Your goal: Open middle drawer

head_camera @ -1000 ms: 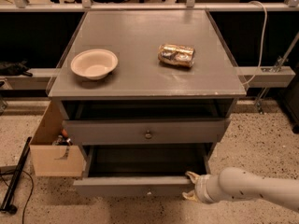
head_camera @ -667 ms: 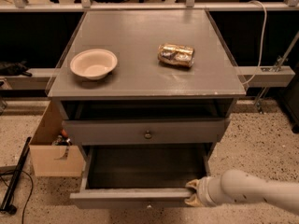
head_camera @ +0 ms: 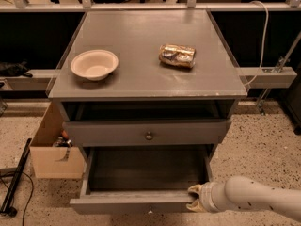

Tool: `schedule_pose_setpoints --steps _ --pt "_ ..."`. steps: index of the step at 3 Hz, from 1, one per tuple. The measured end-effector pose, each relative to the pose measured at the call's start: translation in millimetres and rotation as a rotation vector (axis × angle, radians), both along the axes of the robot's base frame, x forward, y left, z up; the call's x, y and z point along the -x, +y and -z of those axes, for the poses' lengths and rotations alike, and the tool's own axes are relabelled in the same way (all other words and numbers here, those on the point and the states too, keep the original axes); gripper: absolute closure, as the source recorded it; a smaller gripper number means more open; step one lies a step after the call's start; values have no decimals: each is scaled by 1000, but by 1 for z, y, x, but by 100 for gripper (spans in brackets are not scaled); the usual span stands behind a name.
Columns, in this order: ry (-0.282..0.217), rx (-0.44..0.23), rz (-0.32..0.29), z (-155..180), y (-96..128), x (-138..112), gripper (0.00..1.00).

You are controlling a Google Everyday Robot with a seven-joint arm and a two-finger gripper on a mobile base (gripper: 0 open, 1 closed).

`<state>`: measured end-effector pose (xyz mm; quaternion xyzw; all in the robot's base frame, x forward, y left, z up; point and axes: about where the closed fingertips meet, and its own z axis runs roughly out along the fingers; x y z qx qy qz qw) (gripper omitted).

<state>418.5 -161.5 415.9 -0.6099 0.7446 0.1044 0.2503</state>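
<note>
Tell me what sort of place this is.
Probably a lab or workshop: speckled hard floor, a cardboard box by the grey cabinet, a loose cable. The gripper is at the front edge of the open drawer.

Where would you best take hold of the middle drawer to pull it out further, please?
Grip the top lip at the front of the middle drawer, coming from the front and above: it stands pulled out, so the lip is exposed along its width. The gripper is at that lip, by the right corner.
</note>
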Motion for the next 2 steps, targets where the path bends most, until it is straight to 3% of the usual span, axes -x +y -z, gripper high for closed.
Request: schedule_pose_setpoints --steps 2 --pt "0 0 0 0 0 0 27"
